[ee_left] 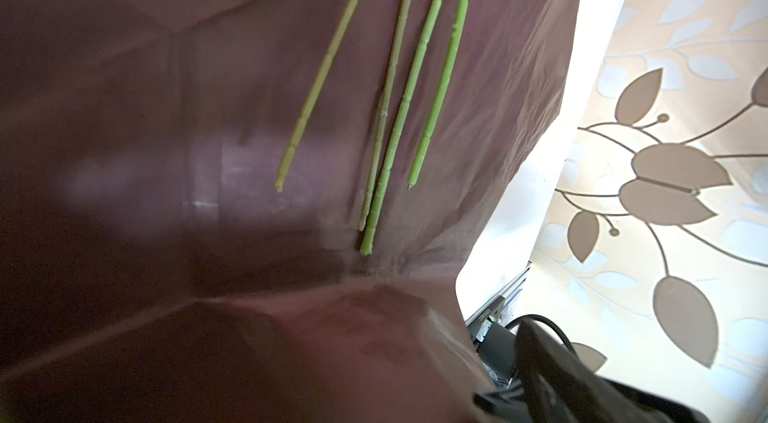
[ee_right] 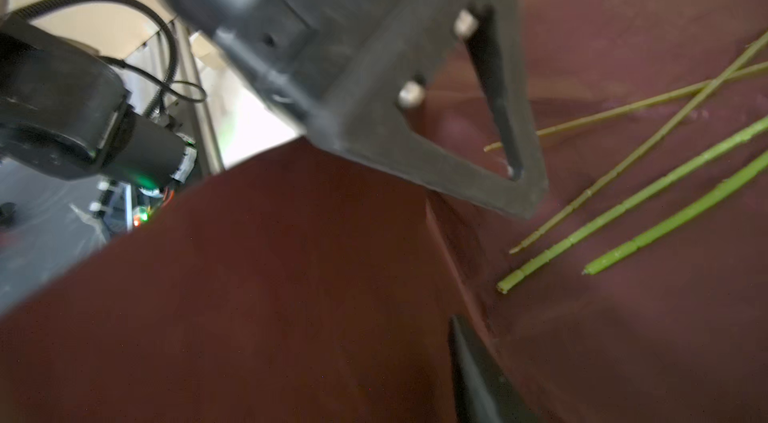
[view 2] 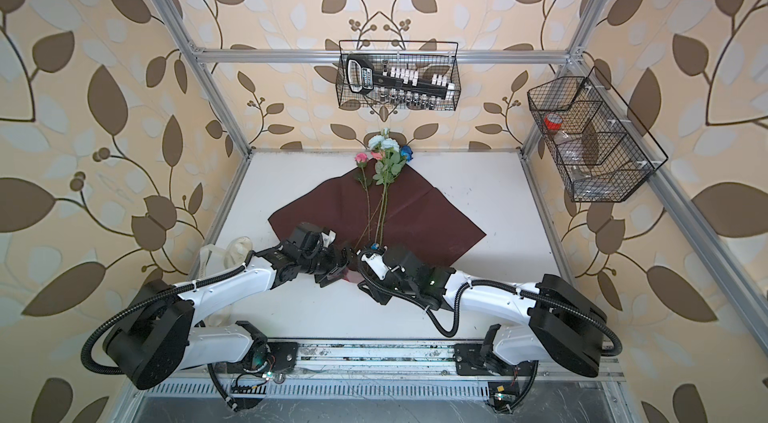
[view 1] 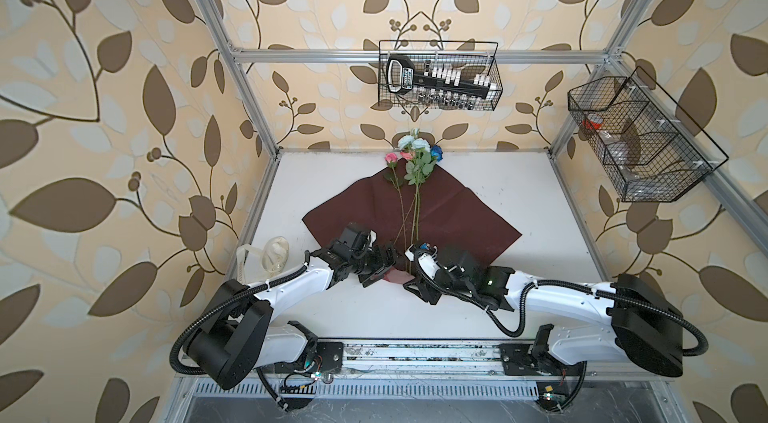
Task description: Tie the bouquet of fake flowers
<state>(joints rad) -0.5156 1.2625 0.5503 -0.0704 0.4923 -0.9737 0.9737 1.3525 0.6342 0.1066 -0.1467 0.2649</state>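
Green bouquet (view 1: 419, 167) stems lie lengthwise, cut ends toward the right gripper (view 1: 411, 253), open or closed I cannot tell; left gripper (view 1: 390, 259) just beside, spread open.

No legible txt; label on tool handle (view 1: 402, 78) too blurry

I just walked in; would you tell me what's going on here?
The left pincer and right pincer meet at the near corner of the dark red wrapping sheet, which is folded up off the white table beside the stem ends. The bouquet of fake flowers lies loose and untied on the sheet, blooms at its far corner. The left one is open; whether the right one grips the raised corner is unclear.
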